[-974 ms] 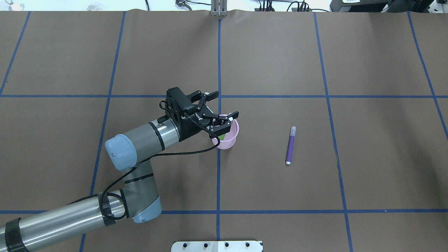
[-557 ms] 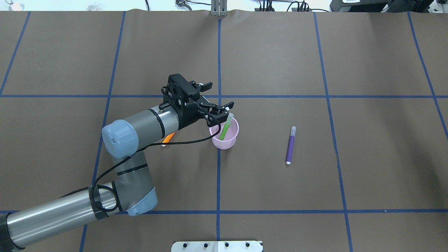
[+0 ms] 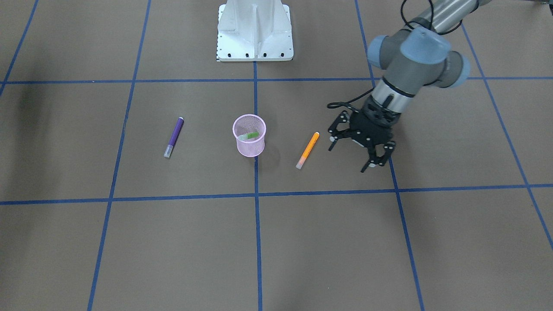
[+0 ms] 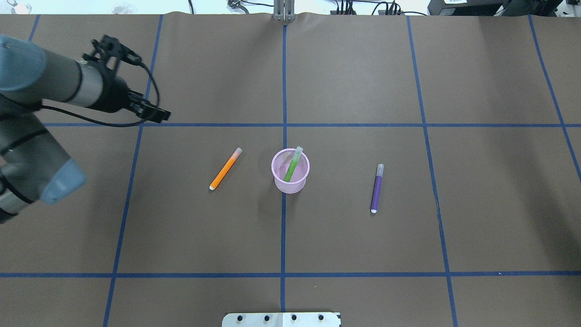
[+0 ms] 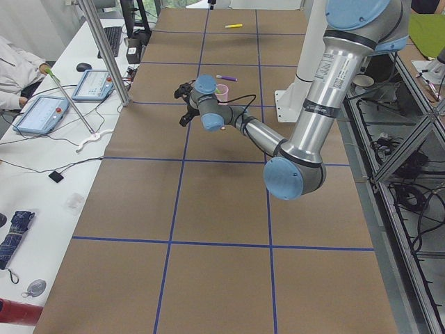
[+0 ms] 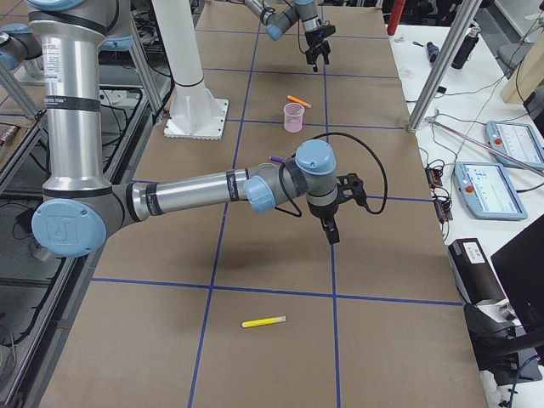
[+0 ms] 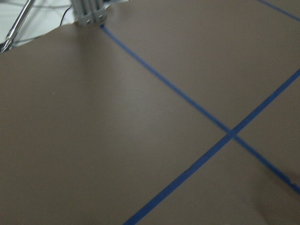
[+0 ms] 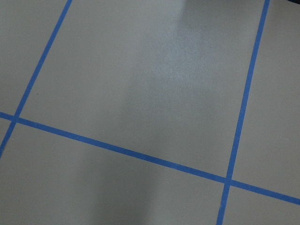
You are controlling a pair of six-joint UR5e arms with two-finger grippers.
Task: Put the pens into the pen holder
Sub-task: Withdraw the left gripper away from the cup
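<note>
The pink mesh pen holder (image 4: pixel 290 182) stands upright at the table's middle, also in the front view (image 3: pixel 250 147). The green pen (image 4: pixel 291 167) leans inside it, pale cap up. The orange pen (image 4: pixel 224 169) lies on the table to its left, the purple pen (image 4: pixel 376 189) to its right. Both also show in the front view, orange (image 3: pixel 308 150) and purple (image 3: pixel 174 136). My left gripper (image 4: pixel 152 88) is open and empty, off to the orange pen's left. My right gripper (image 6: pixel 330 228) shows only in the exterior right view, far from the pens; it is open.
A yellow pen (image 6: pixel 264 321) lies far out on the table's right end. The white robot base (image 3: pixel 255 30) stands at the near edge. Blue tape lines grid the brown table. Both wrist views show mostly bare table and tape.
My left gripper was open over the pen holder with the green pen dropping in. It has pulled away far to the left, uncovering the orange pen. The green pen stays in the holder.
</note>
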